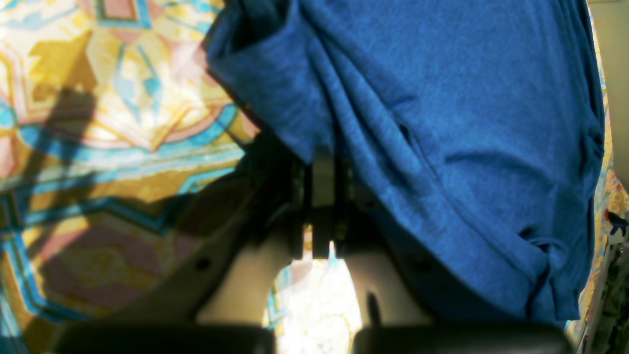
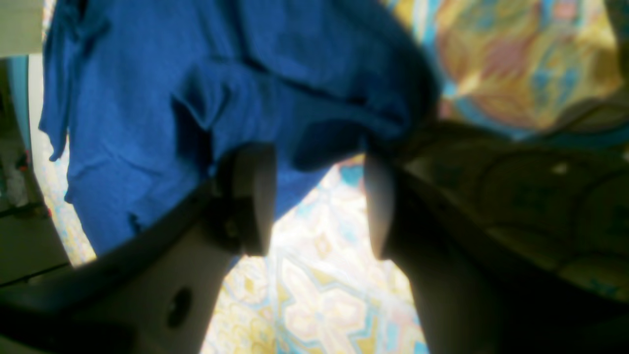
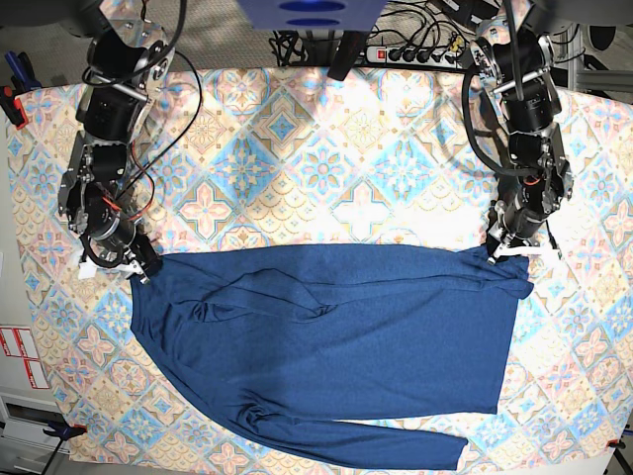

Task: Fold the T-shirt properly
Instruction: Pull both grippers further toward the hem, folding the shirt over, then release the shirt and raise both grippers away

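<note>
The T-shirt [image 3: 336,346] is spread across the near half of the tabletop [image 3: 297,168], which is covered by a patterned pastel cloth [image 3: 326,158]; one long sleeve [image 3: 396,445] is laid along the shirt's near edge. The left hand [image 3: 514,247] is clenched on the shirt's far corner, where the fabric is bunched and gathered between its fingers. The right hand [image 3: 134,265] is set at the opposite far corner of the shirt, its fingers [image 2: 255,196] spread wide and released, with nothing gripped between them.
</note>
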Robot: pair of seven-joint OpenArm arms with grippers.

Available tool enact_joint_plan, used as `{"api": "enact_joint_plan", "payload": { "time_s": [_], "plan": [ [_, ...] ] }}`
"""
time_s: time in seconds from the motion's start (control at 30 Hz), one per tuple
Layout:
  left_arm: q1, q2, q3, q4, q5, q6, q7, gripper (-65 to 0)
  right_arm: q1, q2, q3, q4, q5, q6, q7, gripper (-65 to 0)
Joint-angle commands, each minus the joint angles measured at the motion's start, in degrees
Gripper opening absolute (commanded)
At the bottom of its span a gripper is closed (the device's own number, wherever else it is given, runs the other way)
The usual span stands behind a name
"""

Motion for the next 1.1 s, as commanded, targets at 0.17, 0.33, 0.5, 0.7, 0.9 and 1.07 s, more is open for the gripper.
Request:
{"api": "enact_joint_plan", "payload": {
  "time_s": [0.17, 0.33, 0.5, 0.7, 0.9, 1.07],
  "plan": [
    [-0.8, -0.9, -0.2, 0.7, 0.0, 0.2, -0.2, -65.0, 2.9, 1.1, 0.1, -3.6, 0.4, 0.4, 2.2, -36.5],
    [-0.7, -1.0, -0.2, 0.7, 0.0, 0.2, -0.2, -65.0, 3.0, 1.1, 0.0, -6.2, 0.4, 0.4, 4.6, -36.5],
    [-0.7, -1.0, -0.2, 0.7, 0.0, 0.2, -0.1, -65.0, 4.8, 1.1, -0.4, -9.6, 0.4, 0.4, 6.8, -36.7],
    [-0.7, -1.0, -0.2, 0.7, 0.0, 0.2, -0.1, -65.0, 7.3, 0.9, -0.4, -13.5, 0.4, 0.4, 7.0, -37.6],
    [-0.7, -1.9, -0.2, 0.8, 0.0, 0.1, 1.5, -65.0, 7.5, 0.7, 0.0, -13.6, 0.7, 0.5, 7.0, -65.0],
    [2.6, -2.3, -0.2, 6.6, -0.1, 0.1, 1.9, -65.0, 6.6, 1.0, 0.2, -10.4, 0.8, 0.5, 6.7, -64.8]
  ]
}}
